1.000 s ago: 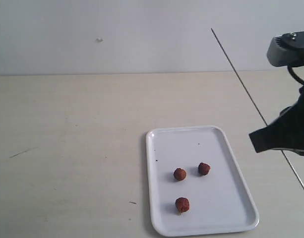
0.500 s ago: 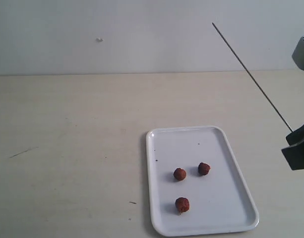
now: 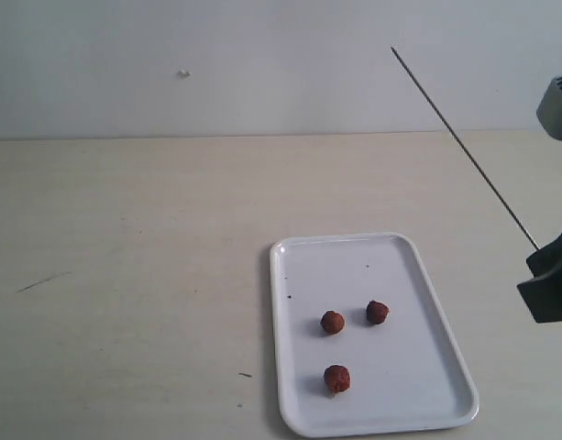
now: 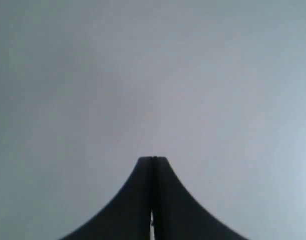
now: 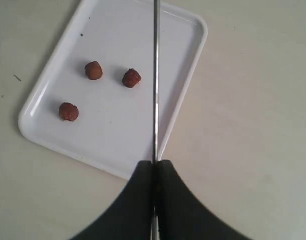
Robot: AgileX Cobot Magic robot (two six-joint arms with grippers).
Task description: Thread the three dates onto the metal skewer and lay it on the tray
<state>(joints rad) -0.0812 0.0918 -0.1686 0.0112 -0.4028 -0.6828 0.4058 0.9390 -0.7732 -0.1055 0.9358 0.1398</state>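
Three wrinkled reddish-brown dates (image 3: pixel 333 322) (image 3: pixel 378 312) (image 3: pixel 336 378) lie loose on the white tray (image 3: pixel 427 302) near the table's front. They show again in the right wrist view as three dates (image 5: pixel 94 70) (image 5: pixel 131 78) (image 5: pixel 69 111) on the tray (image 5: pixel 177 45). My right gripper (image 3: pixel 544 261) hangs at the right edge, above and to the right of the tray, shut on the thin metal skewer (image 3: pixel 464 147), which slants up and to the left. The skewer (image 5: pixel 155 80) runs straight out from the shut right gripper (image 5: pixel 154 162). My left gripper (image 4: pixel 153 159) is shut on nothing and faces a blank grey surface.
The tray sits on a pale beige table (image 3: pixel 125 275) with small dark marks (image 3: pixel 42 281). A plain grey wall (image 3: pixel 216 55) stands behind it. Part of the right arm's grey housing (image 3: pixel 557 105) shows at the right edge.
My right gripper has swung out toward the right edge of the exterior view with the skewer, which now sticks out only on its upper side. The dates and the tray have not moved.
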